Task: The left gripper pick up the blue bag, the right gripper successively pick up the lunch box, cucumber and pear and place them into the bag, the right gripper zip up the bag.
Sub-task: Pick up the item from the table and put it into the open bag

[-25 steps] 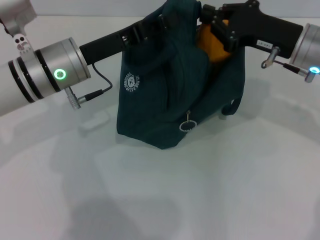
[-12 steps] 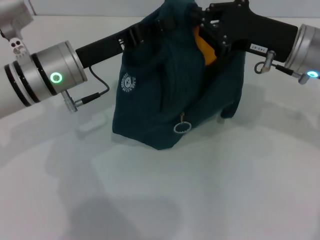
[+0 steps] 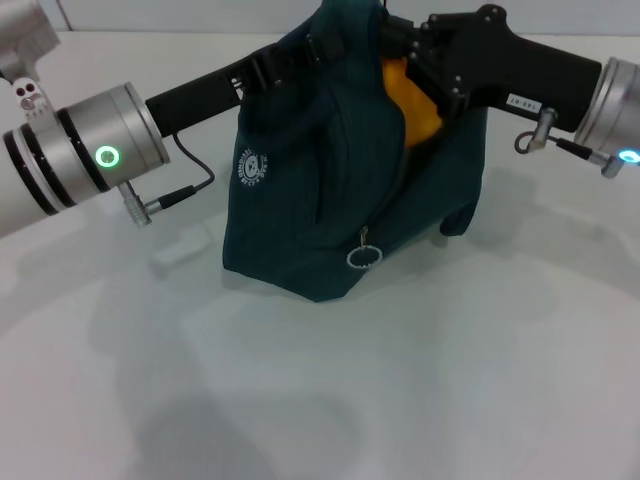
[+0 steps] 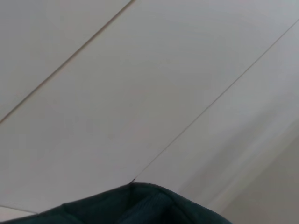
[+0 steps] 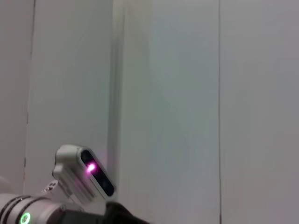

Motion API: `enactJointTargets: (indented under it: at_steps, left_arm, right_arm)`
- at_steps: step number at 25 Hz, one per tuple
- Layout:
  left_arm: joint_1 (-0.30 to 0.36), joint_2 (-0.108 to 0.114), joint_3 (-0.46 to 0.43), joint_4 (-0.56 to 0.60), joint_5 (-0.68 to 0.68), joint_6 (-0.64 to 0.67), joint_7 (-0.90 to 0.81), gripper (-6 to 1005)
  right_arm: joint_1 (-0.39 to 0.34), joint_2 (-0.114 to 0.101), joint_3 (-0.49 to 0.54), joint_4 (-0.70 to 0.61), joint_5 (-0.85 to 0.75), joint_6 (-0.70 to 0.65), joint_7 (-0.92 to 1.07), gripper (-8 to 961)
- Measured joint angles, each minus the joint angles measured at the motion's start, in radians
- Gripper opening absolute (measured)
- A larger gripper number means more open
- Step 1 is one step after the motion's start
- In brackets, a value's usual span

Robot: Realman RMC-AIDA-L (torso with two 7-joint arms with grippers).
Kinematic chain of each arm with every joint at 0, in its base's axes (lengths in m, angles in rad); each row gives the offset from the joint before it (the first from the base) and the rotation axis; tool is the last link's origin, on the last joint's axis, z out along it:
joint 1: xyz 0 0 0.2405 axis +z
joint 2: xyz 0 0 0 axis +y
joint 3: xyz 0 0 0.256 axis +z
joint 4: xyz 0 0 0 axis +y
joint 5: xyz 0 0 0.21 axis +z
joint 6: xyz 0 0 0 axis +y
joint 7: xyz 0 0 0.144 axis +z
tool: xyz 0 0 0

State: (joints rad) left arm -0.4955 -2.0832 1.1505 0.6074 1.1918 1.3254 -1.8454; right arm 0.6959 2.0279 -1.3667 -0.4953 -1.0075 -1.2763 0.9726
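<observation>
The blue bag (image 3: pixel 320 190) stands upright at the middle of the white table, its top lifted; a strip of its fabric (image 4: pixel 140 205) shows in the left wrist view. My left gripper (image 3: pixel 305 55) comes in from the left and is shut on the bag's top edge. From the right, my right gripper (image 3: pixel 405 40) reaches the top of the bag's mouth, its tips buried in the fabric. An orange surface (image 3: pixel 412 98) shows through the open slit below it. A metal zip ring (image 3: pixel 361 257) hangs low on the front. The lunch box, cucumber and pear are out of view.
A small light patch shows among the shadows on the table (image 3: pixel 400 380) just left of the bag's base. My left arm's cable (image 3: pixel 175 192) hangs beside the bag. The right wrist view shows a white unit with a pink light (image 5: pixel 86 172).
The bag and both arms have shifted slightly left. The orange opening narrowed, then widened again under the right gripper.
</observation>
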Motion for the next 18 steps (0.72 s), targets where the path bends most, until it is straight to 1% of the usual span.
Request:
enactJointTargets:
  at_steps: [5, 10, 18]
  left_arm:
    - [0.000, 0.000, -0.009, 0.000, 0.000, 0.000, 0.000, 44]
    - [0.003, 0.000, -0.011, 0.000, 0.000, 0.002, 0.000, 45]
    - [0.005, 0.000, -0.011, 0.007, 0.000, 0.004, 0.000, 45]
  right_arm:
    - [-0.008, -0.002, 0.013, 0.027, 0.014, 0.007, 0.002, 30]
    - [-0.055, -0.013, 0.017, 0.001, 0.074, -0.004, 0.001, 32]
    - [-0.046, -0.013, 0.013, 0.003, 0.071, 0.006, 0.004, 48]
